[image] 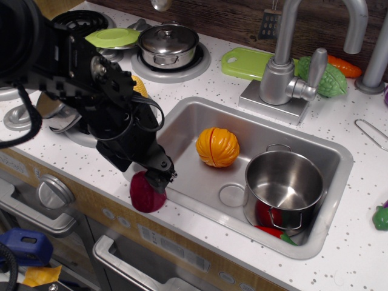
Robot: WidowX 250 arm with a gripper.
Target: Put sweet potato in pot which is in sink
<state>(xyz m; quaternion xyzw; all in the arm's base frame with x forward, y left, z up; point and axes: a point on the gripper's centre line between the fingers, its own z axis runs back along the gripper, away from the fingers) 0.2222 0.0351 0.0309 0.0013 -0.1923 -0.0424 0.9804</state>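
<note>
White speckled counter (pixel 339 267) fills most of the frame, dark wood wall along the top edge. Sink (pixel 200 115), grey metal basin, sits centre to right, drain ring near its middle floor. Black robot arm (pixel 79 73) comes in from the upper left and slants down to lower centre-left. Faucet (pixel 285 66), upper right of centre, behind the sink.

Pot (pixel 284 188), tall shiny steel, upright in the right part of the sink, open top, loop handle visible at its far rim; inside looks bare. Something red and green is wedged between the pot's base and the sink's near wall, too hidden to name. Orange ribbed ball (pixel 217 147) rests on the sink floor left of the pot, apart from it.

Lidded steel pot (pixel 168 43) on a burner, top centre-left. Green cutting board (pixel 245 63) just left of the faucet base.

Sweet potato (pixel 147 194) is on the counter edge at the sink's near-left corner, lower left of centre, outside the basin. Long axis roughly upright, tilted a little, narrower end up toward the gripper, rounded end down.

Gripper (pixel 159 177) is right on the sweet potato's top, fingertips touching or straddling it; it is open, not clamped.
</note>
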